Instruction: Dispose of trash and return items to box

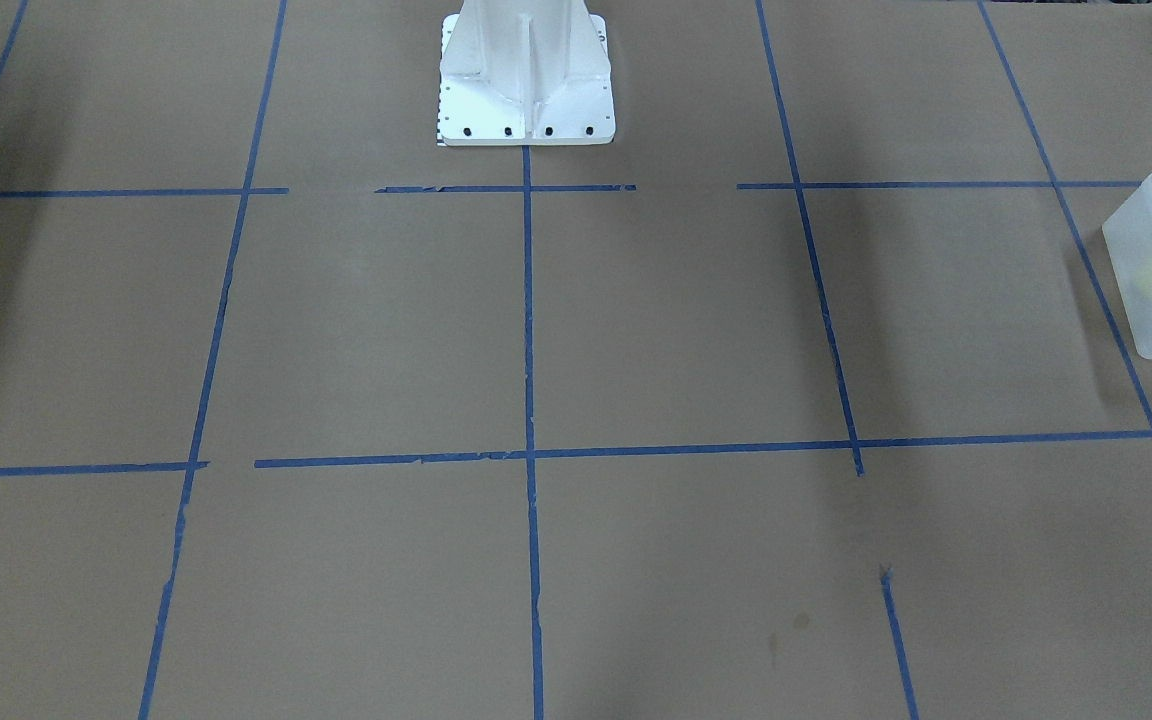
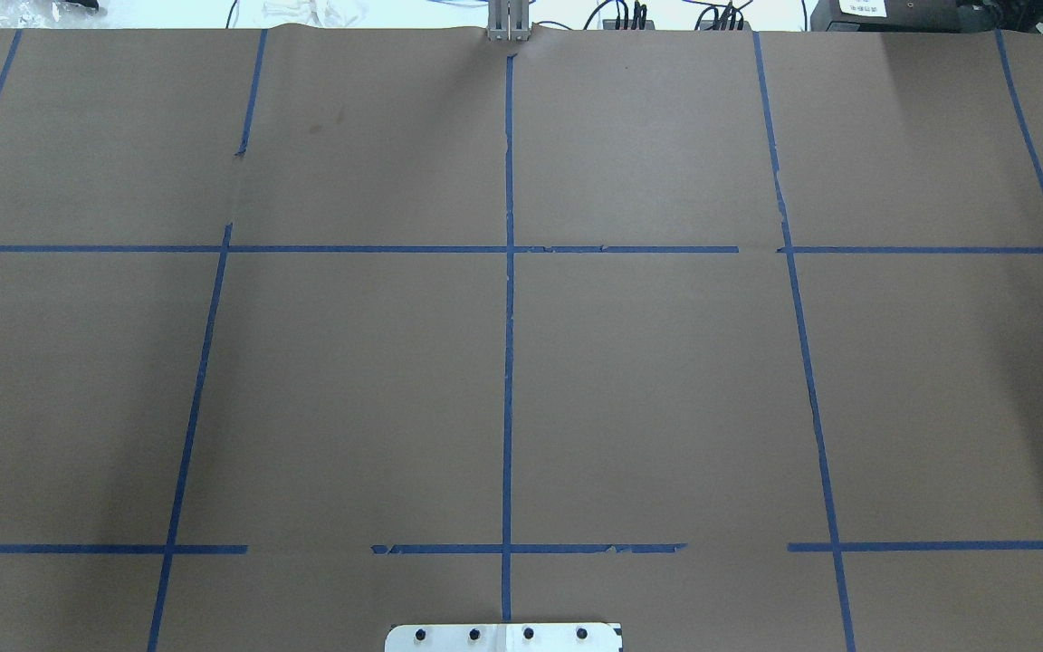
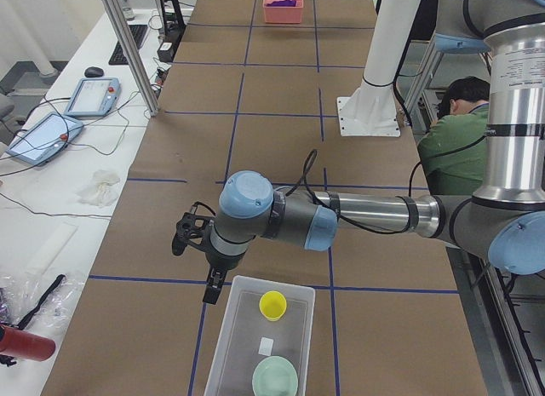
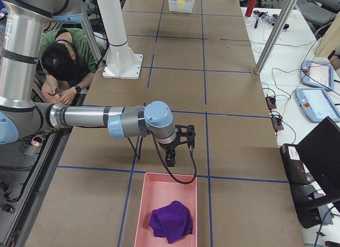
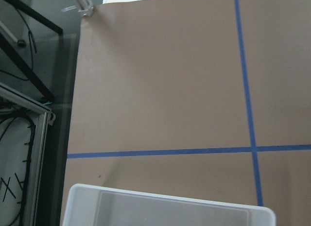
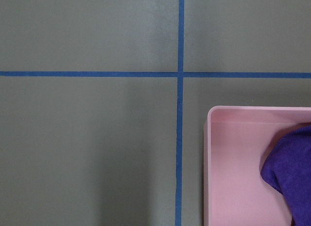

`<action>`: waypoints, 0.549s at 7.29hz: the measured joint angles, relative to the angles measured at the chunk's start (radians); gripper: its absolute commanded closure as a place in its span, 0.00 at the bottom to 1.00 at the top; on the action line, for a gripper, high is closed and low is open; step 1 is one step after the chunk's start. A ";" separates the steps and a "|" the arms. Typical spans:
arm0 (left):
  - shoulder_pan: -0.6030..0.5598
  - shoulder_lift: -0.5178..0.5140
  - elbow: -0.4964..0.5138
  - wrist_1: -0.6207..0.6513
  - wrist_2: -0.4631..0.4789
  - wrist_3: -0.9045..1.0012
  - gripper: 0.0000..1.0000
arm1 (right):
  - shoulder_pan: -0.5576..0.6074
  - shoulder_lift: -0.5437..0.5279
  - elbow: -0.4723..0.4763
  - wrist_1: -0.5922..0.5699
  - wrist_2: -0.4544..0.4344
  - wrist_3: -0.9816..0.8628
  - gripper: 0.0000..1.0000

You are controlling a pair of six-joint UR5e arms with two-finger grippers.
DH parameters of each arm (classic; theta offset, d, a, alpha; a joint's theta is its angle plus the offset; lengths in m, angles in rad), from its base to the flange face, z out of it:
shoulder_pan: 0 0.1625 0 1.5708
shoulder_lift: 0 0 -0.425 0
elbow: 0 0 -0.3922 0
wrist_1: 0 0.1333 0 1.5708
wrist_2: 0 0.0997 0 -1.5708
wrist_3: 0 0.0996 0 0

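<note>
On the desk (image 3: 281, 89), the frosted box (image 3: 238, 336) sits at the end edge on the robot's left. Both items lie inside it: the yellow tumbler (image 3: 272, 305) toward the desk's middle and the mint bowl (image 3: 275, 377) toward the end edge. The left end effector (image 3: 211, 289) hangs pointing down, just beside the box's rim that faces the desk's middle (only a side view catches it, so I cannot tell how far it is open, but it grips nothing). At the opposite end edge, the right end effector (image 4: 170, 159) hangs just beside a pink tray (image 4: 139, 215) holding a purple cloth (image 4: 170, 221). Its opening likewise cannot be told.
</note>
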 measured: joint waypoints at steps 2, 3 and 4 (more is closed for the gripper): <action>0.079 -0.001 -0.007 0.012 0.007 -0.011 0.00 | 0.000 -0.004 -0.004 0.002 -0.004 -0.005 0.00; 0.104 -0.005 -0.004 0.045 0.006 -0.027 0.00 | -0.001 -0.003 -0.015 0.002 -0.005 -0.004 0.00; 0.115 -0.010 -0.002 0.102 0.004 -0.033 0.00 | -0.002 0.001 -0.028 0.002 -0.003 0.001 0.00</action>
